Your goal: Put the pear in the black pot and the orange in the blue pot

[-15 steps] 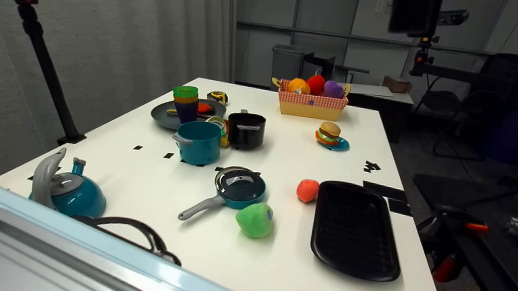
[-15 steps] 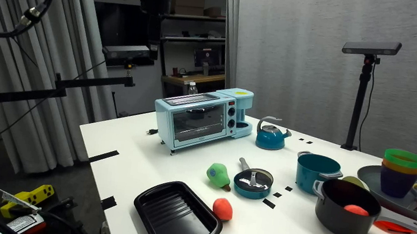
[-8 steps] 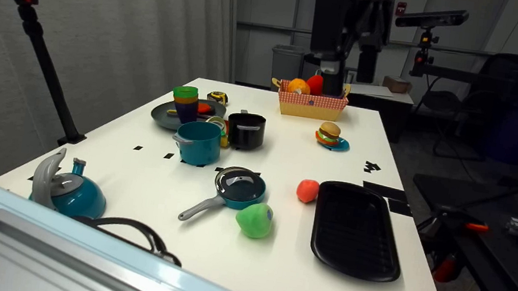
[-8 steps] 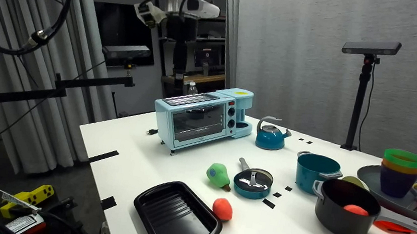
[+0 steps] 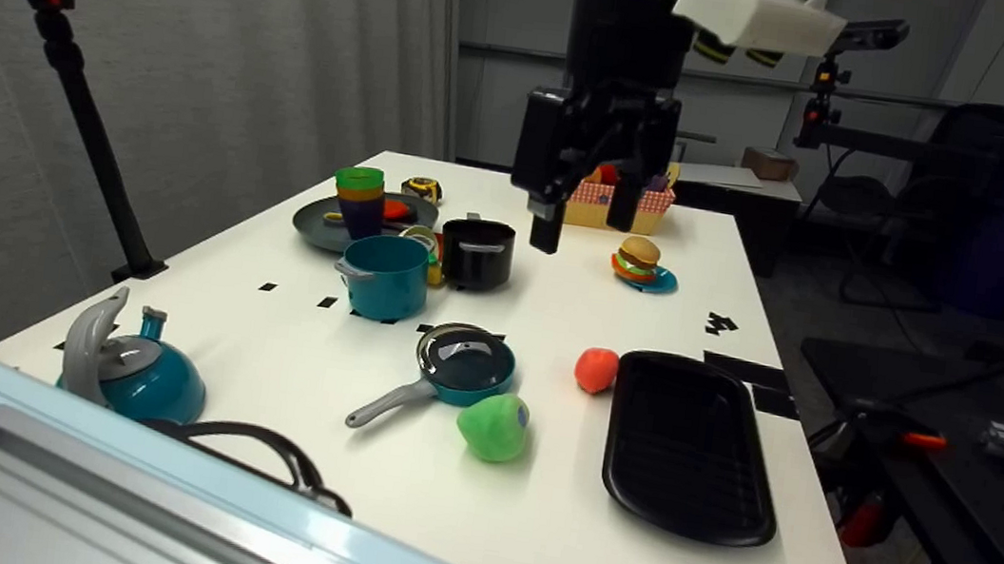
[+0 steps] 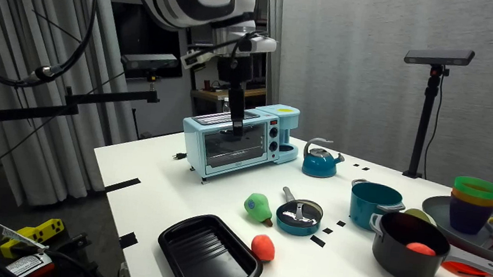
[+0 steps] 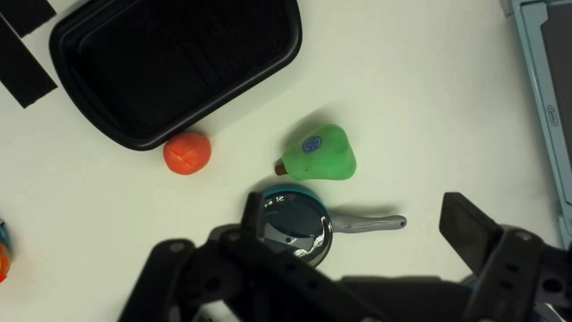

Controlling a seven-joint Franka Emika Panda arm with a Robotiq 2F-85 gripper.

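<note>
The green pear (image 5: 494, 427) lies on the white table beside the small lidded frying pan; it also shows in an exterior view (image 6: 258, 208) and the wrist view (image 7: 324, 154). The red-orange ball, the orange (image 5: 596, 370), lies against the black tray's edge (image 7: 187, 153). The black pot (image 6: 397, 261) stands close to the teal-blue pot (image 6: 363, 209); both also show in an exterior view, black pot (image 5: 478, 255) and blue pot (image 5: 384, 282). A red-orange thing (image 6: 421, 248) sits inside the black pot. My gripper (image 5: 584, 225) is open and empty, high above the table (image 7: 353, 205).
A frying pan with a glass lid (image 5: 464, 361) lies next to the pear. A black tray (image 6: 211, 262) is beside the orange. A light-blue toaster oven (image 6: 236, 142), kettle (image 6: 319, 162), grey pan with cups (image 6: 438, 204), fruit basket (image 5: 616, 210) and toy burger (image 5: 637, 258) stand around.
My gripper has come down from high up and moved over the table, into fuller view in both exterior views. The fruits and pots have not moved.
</note>
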